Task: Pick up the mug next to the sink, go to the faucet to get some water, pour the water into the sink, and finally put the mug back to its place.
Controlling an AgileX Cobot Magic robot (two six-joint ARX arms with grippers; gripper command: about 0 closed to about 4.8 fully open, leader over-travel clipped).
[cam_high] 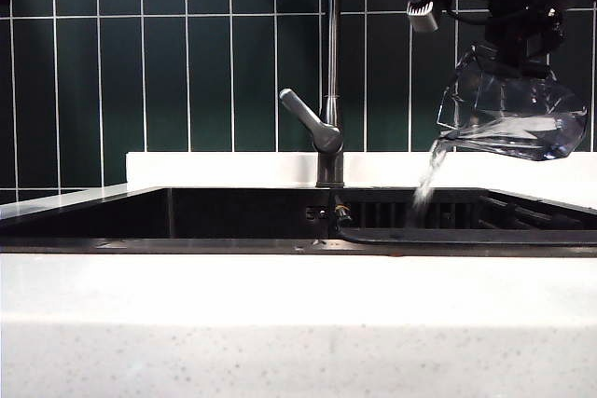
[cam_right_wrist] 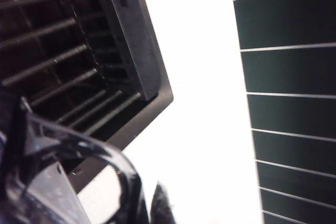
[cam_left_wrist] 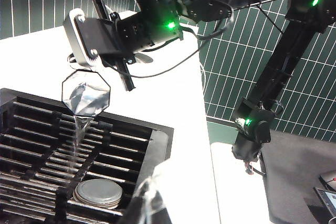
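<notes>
Right hand [cam_high: 508,67] clamped on the mug [cam_high: 513,118], held high at the right of the exterior view, above the right half of the sink [cam_high: 168,216] and well right of the faucet [cam_high: 331,62]. Mug tipped mouth-down toward the basin; thin stream leaves the lip and falls onto the ribbed rack [cam_left_wrist: 47,145]. Some water remains pooled in the low side of the glass.

Left hand: only the fingertips visible, at the bottom edge of its own view; its camera looks across the rack at the other arm. Reading has it fully together, holding nothing I can see.

Mug appearance: clear glass, faceted walls. Seen end-on from the left wrist, it shows an eight-sided outline [cam_left_wrist: 85,93]. Thick base, highlights on the facets. Handle not clearly resolved.

Handling judgement: rigid, fragile, fairly heavy for its size because of the thick base, lighter as it drains. Wet glass will be slippery, and facets give the fingers flat seats. Best hold is by the handle, with firm squeeze. Set-down on the tabletop [cam_high: 280,323] should be gentle and base-first.
</notes>
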